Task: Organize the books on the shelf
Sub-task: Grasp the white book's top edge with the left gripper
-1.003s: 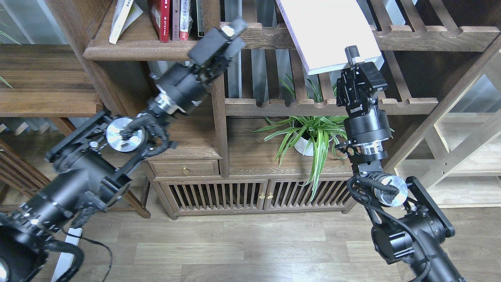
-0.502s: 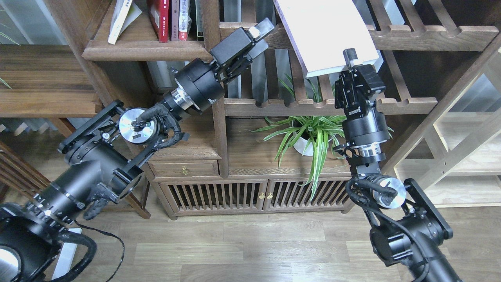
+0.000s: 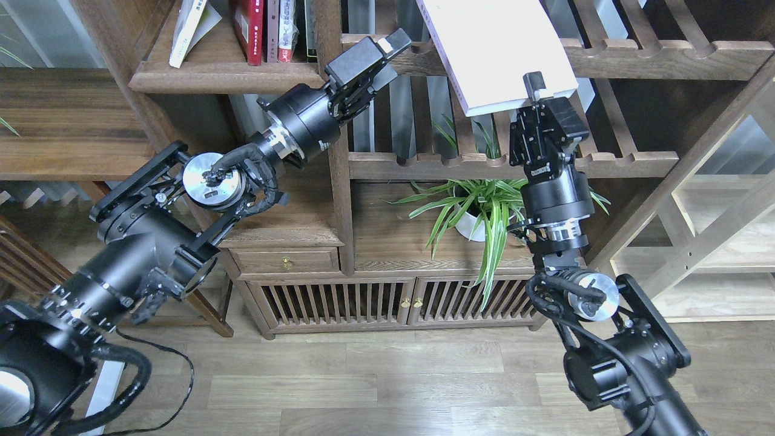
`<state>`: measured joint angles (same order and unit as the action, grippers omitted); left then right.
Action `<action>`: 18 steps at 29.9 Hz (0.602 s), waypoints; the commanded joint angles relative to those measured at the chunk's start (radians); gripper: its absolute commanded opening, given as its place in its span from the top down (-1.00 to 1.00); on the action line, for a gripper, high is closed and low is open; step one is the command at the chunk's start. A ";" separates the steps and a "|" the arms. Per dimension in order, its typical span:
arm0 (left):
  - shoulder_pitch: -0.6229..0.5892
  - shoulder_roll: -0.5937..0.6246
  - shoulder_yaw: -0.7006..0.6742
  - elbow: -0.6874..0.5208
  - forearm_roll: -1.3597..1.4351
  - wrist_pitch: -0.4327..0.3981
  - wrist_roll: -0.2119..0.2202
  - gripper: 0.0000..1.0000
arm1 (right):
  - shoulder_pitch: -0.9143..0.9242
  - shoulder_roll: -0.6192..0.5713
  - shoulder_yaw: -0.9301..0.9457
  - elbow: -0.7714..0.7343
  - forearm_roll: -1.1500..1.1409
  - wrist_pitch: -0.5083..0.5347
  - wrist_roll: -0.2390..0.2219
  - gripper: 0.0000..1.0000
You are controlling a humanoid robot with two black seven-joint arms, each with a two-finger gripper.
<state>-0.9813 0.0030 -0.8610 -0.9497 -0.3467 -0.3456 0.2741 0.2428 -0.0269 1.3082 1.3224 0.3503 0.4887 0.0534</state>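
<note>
near at the bottom, wooden floor (image 3: 387,387), with both black arms rising from the lower corners. further in, low cabinet with slatted doors (image 3: 393,303) and a potted plant (image 3: 478,212) on its top, neither touched.

right tool (image 3: 533,91) clamped on the near lower edge of the white book (image 3: 496,48), one dark fingertip showing against the cover; book tilted, top running out of view, in front of the slatted rack (image 3: 605,160). compared with a second ago, shifted a little left and slightly up, so still carried, not yet set down anywhere.

left tool (image 3: 387,51) is where the bigger change lies: a second ago in front of the upright post near the shelf edge, now swung right of that post, close beside the left edge of the white book but not touching it. holding nothing; whether fingers closed or apart, cannot tell. looks like a move to steady or take over the book.

farthest, up left, the shelf (image 3: 218,75): solid dark board carrying a dark red book (image 3: 248,30) upright with a few other spines to its right, and a pale book (image 3: 184,30) leaning at the left. unchanged. white book well apart from it, so the placing step remains to be done.
</note>
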 commanded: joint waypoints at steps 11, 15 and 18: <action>-0.045 -0.003 -0.006 0.060 -0.052 0.004 0.073 -0.77 | 0.024 0.027 -0.084 0.000 -0.004 0.000 -0.001 0.97; -0.045 -0.003 -0.006 0.062 -0.051 0.004 0.073 -0.77 | 0.026 0.027 -0.084 0.000 -0.004 0.000 -0.001 0.97; -0.045 -0.003 -0.006 0.063 -0.052 0.004 0.077 -0.76 | 0.026 0.027 -0.096 0.001 -0.005 0.000 -0.001 0.97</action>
<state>-1.0261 0.0000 -0.8676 -0.8881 -0.3981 -0.3421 0.3479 0.2683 -0.0001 1.2224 1.3224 0.3460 0.4887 0.0521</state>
